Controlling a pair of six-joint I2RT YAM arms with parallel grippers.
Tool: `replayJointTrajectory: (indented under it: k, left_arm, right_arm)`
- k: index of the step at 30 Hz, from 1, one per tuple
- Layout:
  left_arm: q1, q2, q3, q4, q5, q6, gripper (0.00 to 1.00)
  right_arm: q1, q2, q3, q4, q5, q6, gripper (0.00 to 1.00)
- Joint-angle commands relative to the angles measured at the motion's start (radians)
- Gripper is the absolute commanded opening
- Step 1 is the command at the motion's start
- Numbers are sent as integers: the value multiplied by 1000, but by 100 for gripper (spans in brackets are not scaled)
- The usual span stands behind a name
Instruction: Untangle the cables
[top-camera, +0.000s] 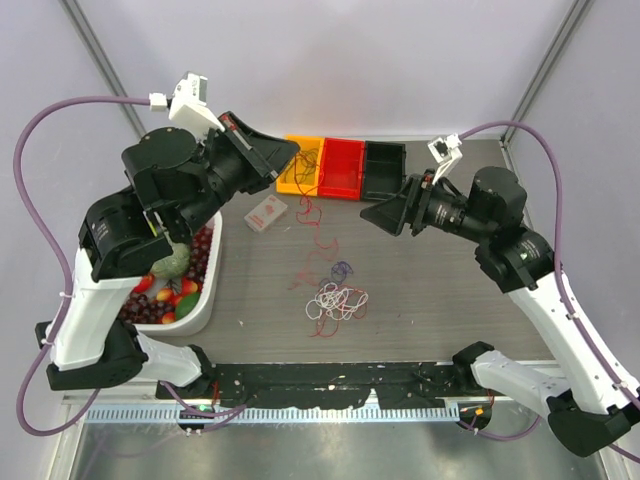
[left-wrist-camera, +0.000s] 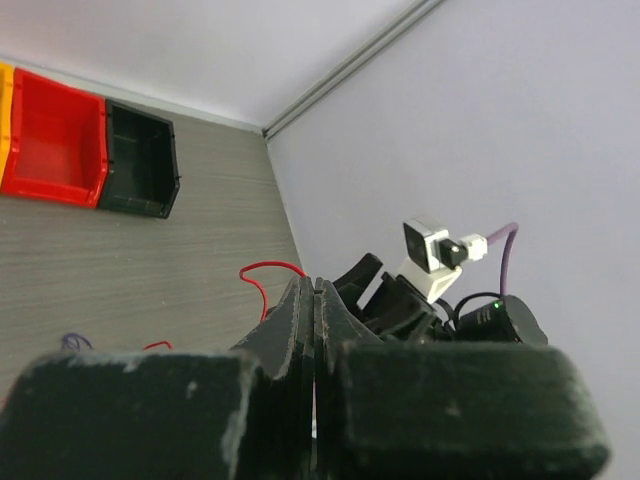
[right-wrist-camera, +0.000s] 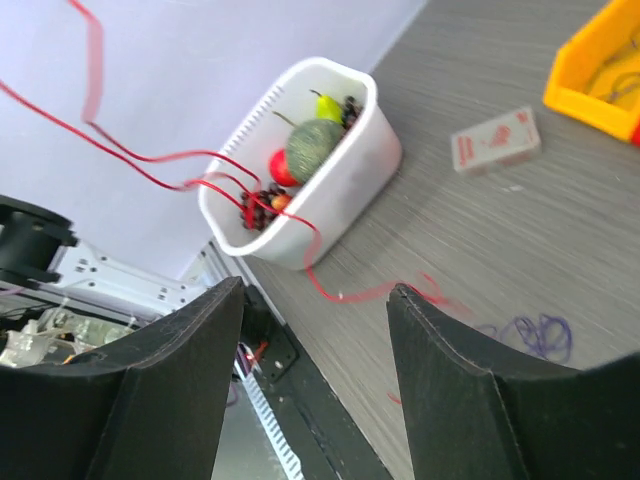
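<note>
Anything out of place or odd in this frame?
The red cable hangs in mid-air, running up from the table to the shut left gripper, which seems to pinch it; the open right gripper holds nothing. Nothing else stands out.

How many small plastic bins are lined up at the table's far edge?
3, side by side: yellow bin on the left, red bin in the middle, black bin on the right. None seems hidden.

matt wood-grain table (top-camera: 430, 300); glossy plastic red bin (top-camera: 342, 168); smooth white plastic tub (right-wrist-camera: 340, 200).
</note>
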Motion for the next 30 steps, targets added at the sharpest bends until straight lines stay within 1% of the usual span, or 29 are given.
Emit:
replayJointTrajectory:
  k: [1, 3, 5, 9, 14, 20, 25, 30]
  left_arm:
    - [9, -28, -54, 15, -46, -130, 0]
    - [15, -42, -95, 58, -32, -150, 0]
    - [24, -36, -83, 57, -25, -164, 0]
    - [35, -15, -34, 28, -17, -175, 0]
    - [44, -16, -25, 37, -3, -189, 0]
    - [70, -4, -5, 28, 29, -209, 0]
    - [86, -4, -8, 31, 48, -226, 0]
    - [107, -5, -10, 34, 71, -233, 0]
  right_arm:
    - [20, 14, 27, 147, -67, 76, 65]
    - [32, 32, 37, 181, -52, 110, 65]
    - [52, 50, 49, 195, -49, 122, 64]
    - [103, 72, 20, 204, -32, 81, 64]
    - [170, 107, -43, 219, -30, 32, 65]
    - [245, 164, -51, 264, -15, -17, 66]
    - [276, 198, -37, 267, 50, -62, 66]
    - [305, 212, -66, 291, 172, -109, 65]
